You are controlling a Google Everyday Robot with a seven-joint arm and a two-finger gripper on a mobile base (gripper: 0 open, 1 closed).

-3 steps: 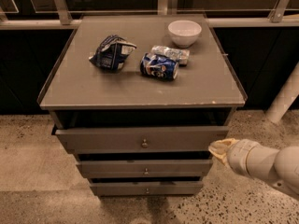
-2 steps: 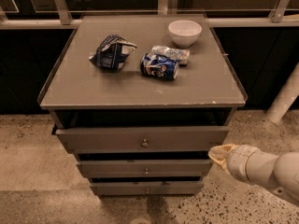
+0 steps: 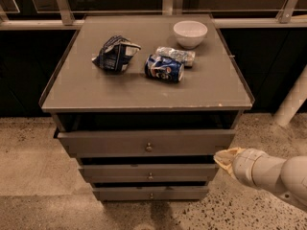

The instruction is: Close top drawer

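The top drawer (image 3: 144, 142) of a grey-brown cabinet stands pulled out a little, with a dark gap under the cabinet top. It has a flat front and one small round knob (image 3: 148, 147) at its centre. Two narrower drawers (image 3: 149, 172) sit below it. My gripper (image 3: 224, 159) comes in from the lower right on a white arm. Its yellowish tip is just off the right end of the top drawer's front, at the level of the drawer's lower edge.
On the cabinet top (image 3: 86, 92) lie a crumpled dark chip bag (image 3: 115, 54), a blue can on its side (image 3: 164, 68), a silver packet (image 3: 176, 55) and a white bowl (image 3: 190, 33). A rail and dark wall run behind. A white pole (image 3: 292, 104) stands at right. The floor is speckled.
My gripper has shifted slightly down and left along the right side of the cabinet. The drawer stands as before.
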